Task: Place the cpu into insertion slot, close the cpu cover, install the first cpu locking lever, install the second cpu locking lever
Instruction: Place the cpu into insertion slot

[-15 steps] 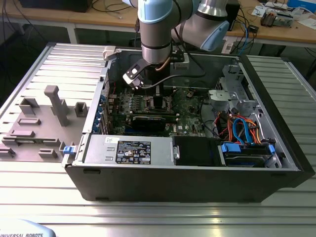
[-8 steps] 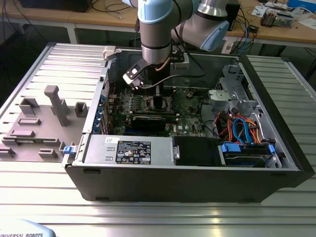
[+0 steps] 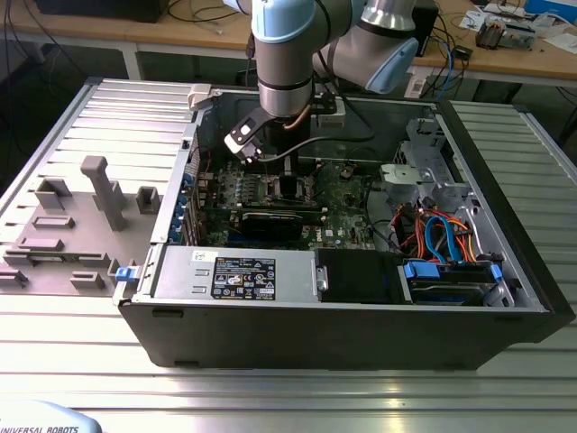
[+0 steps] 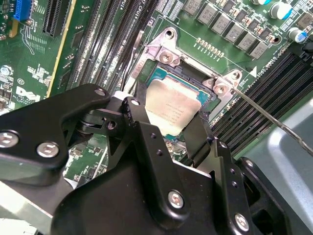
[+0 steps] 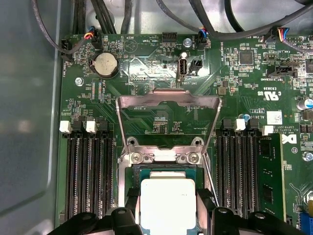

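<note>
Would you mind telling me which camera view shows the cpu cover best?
The first wrist view: the cpu cover appears nearly whole, swung open, its square cut-out plain. In the second wrist view, silver metal may be its edge; I cannot tell. In the exterior view the arm stands before it.

Both wrist views close above cpu (image 5: 167, 203)

Silver-grey cpu (image 5: 167, 203), silver cpu cover (image 5: 168, 100), green circuit board (image 5: 107, 93), black hand (image 4: 167, 113)
</note>
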Tool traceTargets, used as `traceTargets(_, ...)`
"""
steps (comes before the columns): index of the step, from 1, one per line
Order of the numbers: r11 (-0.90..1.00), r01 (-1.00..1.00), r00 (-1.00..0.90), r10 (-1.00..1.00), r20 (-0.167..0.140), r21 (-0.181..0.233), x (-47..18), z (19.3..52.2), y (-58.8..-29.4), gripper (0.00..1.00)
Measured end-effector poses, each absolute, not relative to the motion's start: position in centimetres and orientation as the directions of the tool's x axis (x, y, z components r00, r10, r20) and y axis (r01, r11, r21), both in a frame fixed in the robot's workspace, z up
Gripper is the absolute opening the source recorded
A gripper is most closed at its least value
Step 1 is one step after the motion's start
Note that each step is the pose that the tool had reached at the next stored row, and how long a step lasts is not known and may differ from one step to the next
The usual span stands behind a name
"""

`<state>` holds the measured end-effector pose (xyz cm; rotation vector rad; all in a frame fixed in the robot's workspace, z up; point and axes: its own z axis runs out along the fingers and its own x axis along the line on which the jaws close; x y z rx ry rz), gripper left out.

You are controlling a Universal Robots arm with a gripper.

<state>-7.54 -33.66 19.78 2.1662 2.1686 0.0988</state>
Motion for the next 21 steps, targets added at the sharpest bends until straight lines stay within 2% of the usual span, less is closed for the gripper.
traceTargets(14,0.001,0.995,0.000,1.000,-0.003,0.098,-7.54,19.70,-33.64,0.54)
traceTargets(17,0.001,0.995,0.000,1.000,-0.002,0.098,-7.54,19.69,-33.63,0.55)
traceTargets(18,0.001,0.995,0.000,1.000,-0.002,0.098,-7.54,19.69,-33.62,0.62)
traceTargets(21,0.001,0.995,0.000,1.000,-0.002,0.098,-7.55,20.20,-33.62,0.62)
